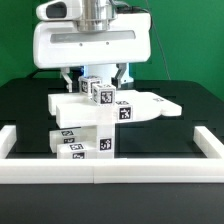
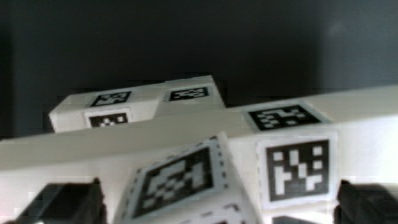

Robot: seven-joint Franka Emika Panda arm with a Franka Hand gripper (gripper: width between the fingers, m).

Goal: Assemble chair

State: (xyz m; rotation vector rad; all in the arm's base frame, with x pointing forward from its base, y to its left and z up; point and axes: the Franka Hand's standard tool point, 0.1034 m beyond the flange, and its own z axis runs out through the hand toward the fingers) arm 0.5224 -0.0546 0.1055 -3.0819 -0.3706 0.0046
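Exterior view: the chair (image 1: 98, 122) stands partly assembled near the middle of the black bench (image 1: 190, 105), just behind the white border rail (image 1: 110, 171). A flat panel lies on stacked tagged blocks, its long axis running across the view, one end pointing toward the exterior view's right. A small cube sits on top. Further parts appear still to be fitted. The tool (image 1: 97, 80) hangs above the cube, jaws wide, holding nothing.

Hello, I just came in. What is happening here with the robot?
One robot arm is building a chair from white tagged parts on a black table. Its gripper hangs open over a small tagged cube at the top of the pile and holds nothing. A white rail borders the table.
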